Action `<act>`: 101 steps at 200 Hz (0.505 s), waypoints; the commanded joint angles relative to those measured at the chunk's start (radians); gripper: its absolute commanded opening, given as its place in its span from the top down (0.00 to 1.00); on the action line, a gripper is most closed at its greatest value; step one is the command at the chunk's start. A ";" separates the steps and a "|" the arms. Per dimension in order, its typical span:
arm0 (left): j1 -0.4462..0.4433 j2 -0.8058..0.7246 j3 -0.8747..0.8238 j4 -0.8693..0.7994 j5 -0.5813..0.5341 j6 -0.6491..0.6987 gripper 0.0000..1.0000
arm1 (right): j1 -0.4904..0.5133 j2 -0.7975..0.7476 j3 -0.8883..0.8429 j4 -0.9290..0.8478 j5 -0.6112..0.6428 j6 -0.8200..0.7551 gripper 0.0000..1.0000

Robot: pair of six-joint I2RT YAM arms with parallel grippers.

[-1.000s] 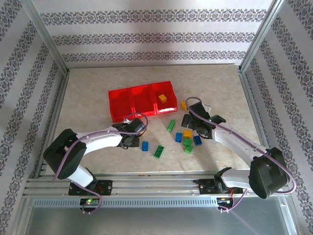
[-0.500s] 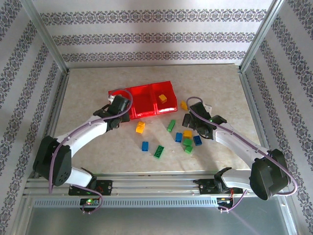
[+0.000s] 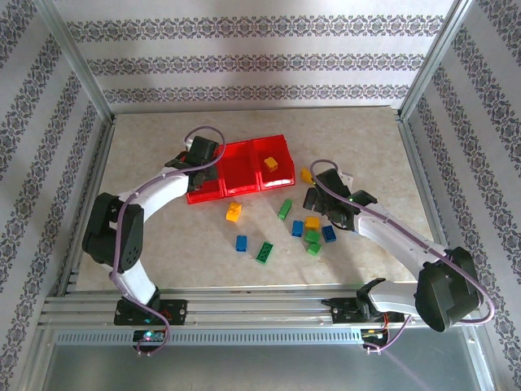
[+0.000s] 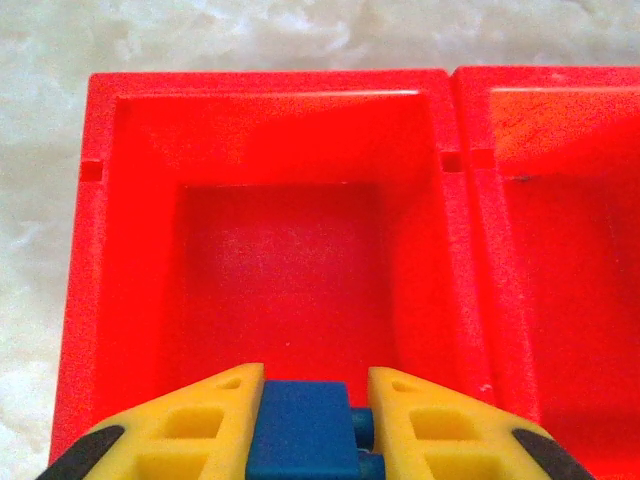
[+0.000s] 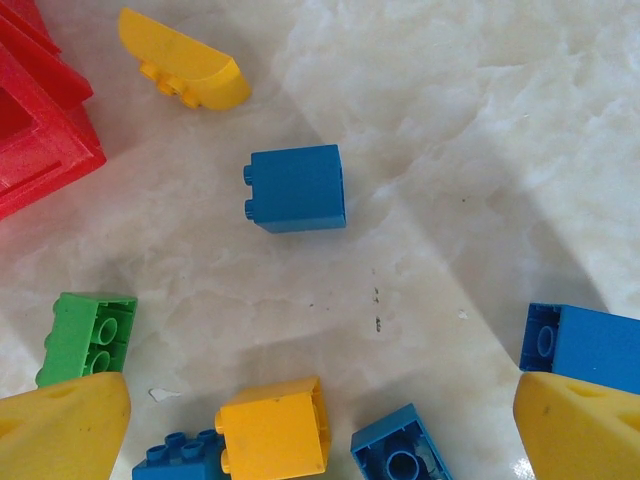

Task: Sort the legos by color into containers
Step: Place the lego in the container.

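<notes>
My left gripper (image 4: 305,385) was clenched on a blue brick (image 4: 300,432), pinched between the two yellow fingers (image 4: 195,420). It hung over the left-end compartment of the red tray (image 4: 100,300). From above, that tray (image 3: 244,189) lay a little left of the middle of the table (image 3: 163,244), nearer the far edge than the near one, and my left arm reached out to its left end. A yellow brick (image 3: 270,164) sat in the right-end compartment.

My right gripper (image 3: 313,198) stood released, fingers (image 5: 60,425) spread wide, holding nothing, low over the loose pile just off the tray's right end. Between those fingers lay a yellow brick (image 5: 273,430) and a small blue one (image 5: 405,460). Beyond them lay a blue cube (image 5: 296,188) and a curved yellow piece (image 5: 185,72). A green brick (image 5: 88,335) was just beside one finger, and another blue brick (image 5: 585,345) lay below the other.

More bricks lay toward the near edge: one yellow (image 3: 234,213), one blue (image 3: 241,243), one green (image 3: 264,252).
</notes>
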 commanded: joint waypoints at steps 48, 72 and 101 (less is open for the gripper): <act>0.014 0.060 0.041 0.010 0.007 0.017 0.74 | -0.009 0.029 0.031 -0.021 0.019 0.011 0.02; 0.014 0.061 0.041 0.007 0.004 0.016 0.67 | -0.010 0.032 0.033 -0.019 0.016 0.010 0.02; 0.013 0.046 0.036 0.012 0.011 0.015 0.65 | -0.009 0.041 0.041 -0.019 0.012 0.008 0.02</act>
